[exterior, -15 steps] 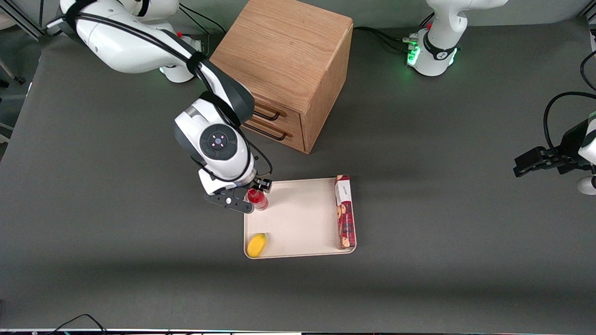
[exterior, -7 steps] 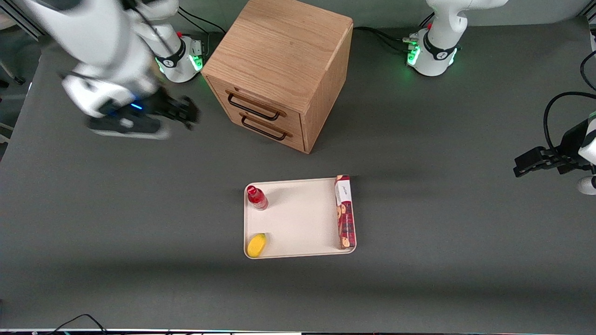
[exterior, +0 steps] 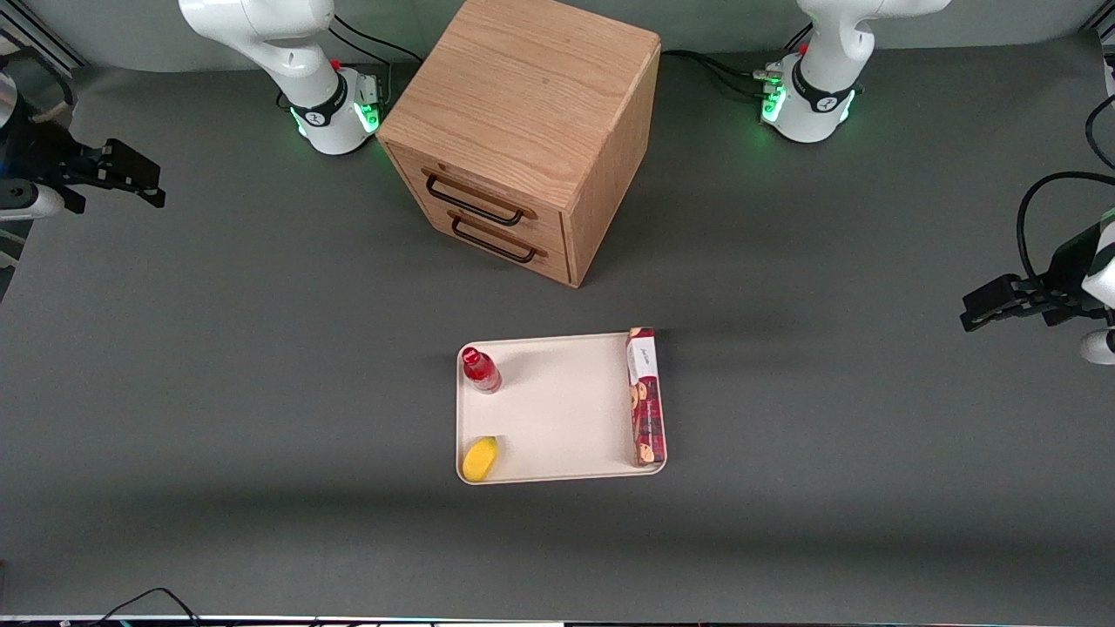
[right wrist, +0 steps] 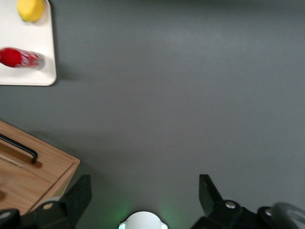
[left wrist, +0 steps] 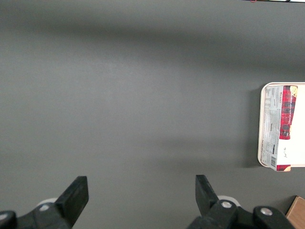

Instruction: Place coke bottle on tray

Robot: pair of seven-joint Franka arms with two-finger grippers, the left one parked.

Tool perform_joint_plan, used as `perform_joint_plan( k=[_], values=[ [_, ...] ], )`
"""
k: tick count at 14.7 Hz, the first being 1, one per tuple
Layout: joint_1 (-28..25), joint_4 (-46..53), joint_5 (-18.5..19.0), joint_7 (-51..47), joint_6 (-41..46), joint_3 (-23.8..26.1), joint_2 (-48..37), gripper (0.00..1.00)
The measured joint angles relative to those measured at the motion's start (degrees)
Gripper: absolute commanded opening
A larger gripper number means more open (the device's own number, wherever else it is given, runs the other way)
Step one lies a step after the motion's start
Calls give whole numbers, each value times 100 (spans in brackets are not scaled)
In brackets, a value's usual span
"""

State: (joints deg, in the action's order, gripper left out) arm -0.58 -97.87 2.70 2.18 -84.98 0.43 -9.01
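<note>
The coke bottle (exterior: pixel 480 369) stands upright on the cream-white tray (exterior: pixel 566 409), in the tray corner nearest the working arm and farther from the front camera. Nothing holds it. My right gripper (exterior: pixel 144 178) is open and empty, raised well away from the tray at the working arm's end of the table. In the right wrist view the gripper (right wrist: pixel 144 195) hangs open over bare table, with the bottle (right wrist: pixel 21 58) and tray (right wrist: pixel 26 76) far from it.
A yellow lemon (exterior: pixel 480 458) and a long red cookie box (exterior: pixel 645 396) also lie on the tray. A wooden drawer cabinet (exterior: pixel 523 131) stands farther from the front camera than the tray. The working arm's base (exterior: pixel 331 113) is beside the cabinet.
The gripper let go of the bottle, which stays upright on the tray. The arm lifted and swung away to the working arm's end of the table.
</note>
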Motion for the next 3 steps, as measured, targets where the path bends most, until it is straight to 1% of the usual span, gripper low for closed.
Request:
perform_joint_plan(
  k=[1,3],
  values=[
    [-2,-162,0,9,-79,-20,-89,100],
    [-49,-164,0,9,-154,-8,-156,100]
  ],
)
